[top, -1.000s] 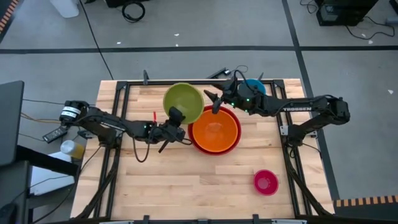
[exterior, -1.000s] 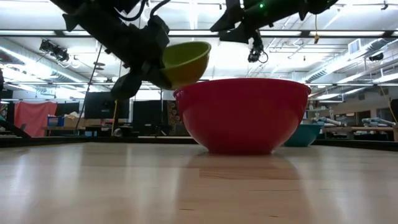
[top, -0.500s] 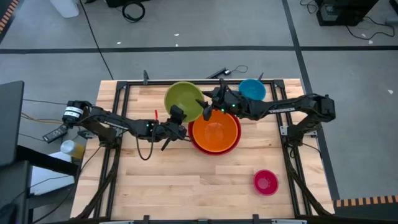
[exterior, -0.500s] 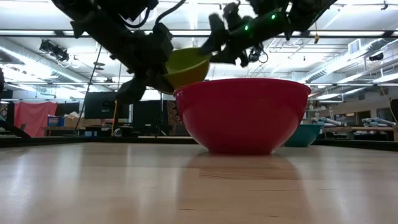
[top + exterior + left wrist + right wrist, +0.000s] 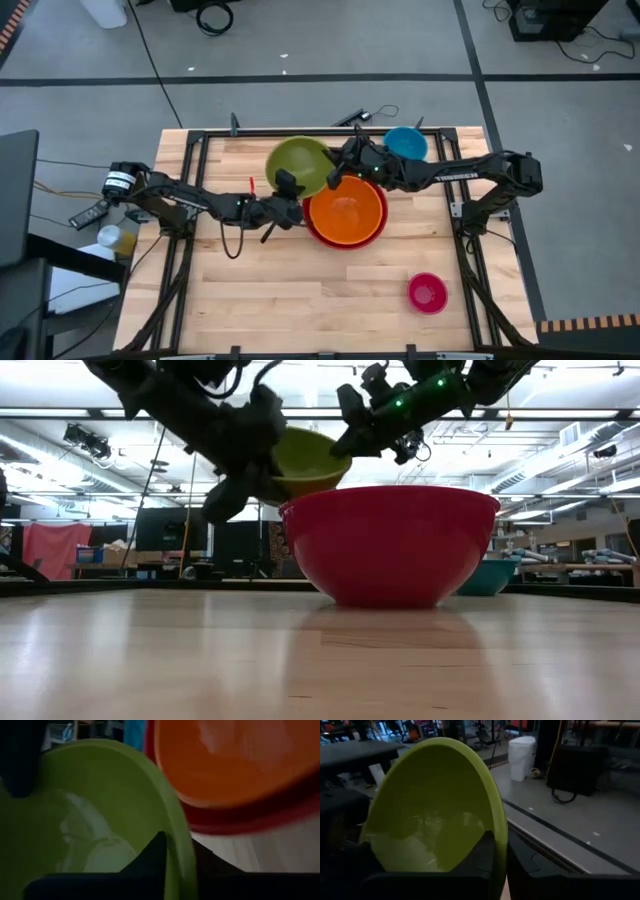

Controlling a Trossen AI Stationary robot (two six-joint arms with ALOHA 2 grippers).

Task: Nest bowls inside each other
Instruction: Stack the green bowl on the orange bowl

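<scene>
Both grippers pinch the green bowl's rim: left gripper at 7 o'clock, right gripper at 3, seemingly airborne beside the orange bowl.

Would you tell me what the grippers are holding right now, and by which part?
Both hold the lime green bowl by its rim: the left gripper on one side, the right gripper farther round.

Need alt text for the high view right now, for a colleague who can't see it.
Both grippers, left and right, pinch the rim of the green bowl, held beside the orange bowl nested in the red bowl. Blue bowl and pink bowl sit apart.
</scene>
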